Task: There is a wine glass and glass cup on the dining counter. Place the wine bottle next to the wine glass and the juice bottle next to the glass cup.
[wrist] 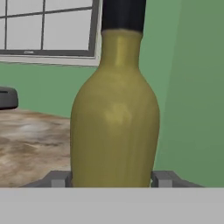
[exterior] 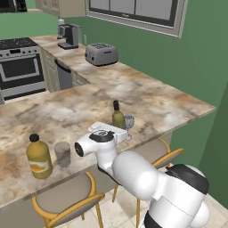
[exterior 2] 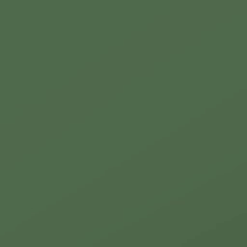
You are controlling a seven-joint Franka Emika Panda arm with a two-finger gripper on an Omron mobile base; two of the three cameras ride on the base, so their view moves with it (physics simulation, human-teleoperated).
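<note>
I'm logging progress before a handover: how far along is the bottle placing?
Done: the juice bottle stands beside the glass cup on the dining counter. In hand: the gripper is closed around the wine bottle, upright right beside the wine glass. Left: let go and back off.

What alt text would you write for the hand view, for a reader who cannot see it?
A slim olive-green wine bottle with a black top stands upright between the two dark finger tips of the tool, which is closed on its lower body. Behind it are a beige-and-brown marbled stone counter, a green wall and a white-framed window.
</note>
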